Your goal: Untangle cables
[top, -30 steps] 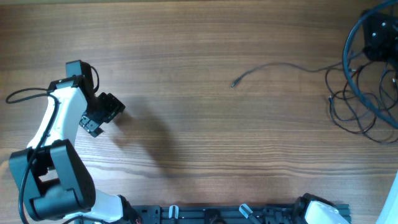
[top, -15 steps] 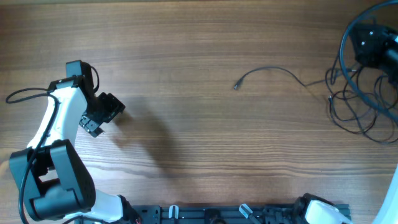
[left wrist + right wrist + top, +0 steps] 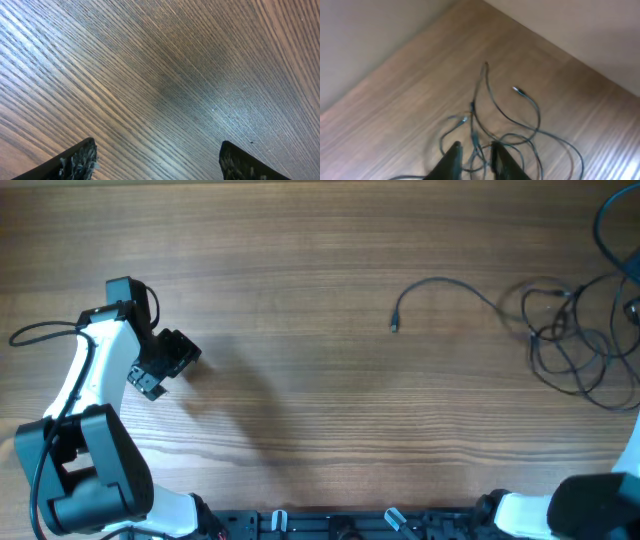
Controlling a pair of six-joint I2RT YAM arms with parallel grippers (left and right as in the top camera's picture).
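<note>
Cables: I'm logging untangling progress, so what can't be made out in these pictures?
- Cables, overhead: tangle cut off by the right edge; crossings too thin to trace.
- Right gripper, right wrist: blur hides whether it pinches a strand.
- Plug, overhead: too small to identify.

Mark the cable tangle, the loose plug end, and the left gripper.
cable tangle (image 3: pixel 565 330), overhead view, on the crossed loops.
loose plug end (image 3: pixel 395 327), overhead view, on the metal tip.
left gripper (image 3: pixel 157 152), left wrist view, midway between fingertips.

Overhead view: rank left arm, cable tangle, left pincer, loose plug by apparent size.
1. left arm, though nearer the camera
2. cable tangle, cut off at frame edge
3. left pincer
4. plug
</note>
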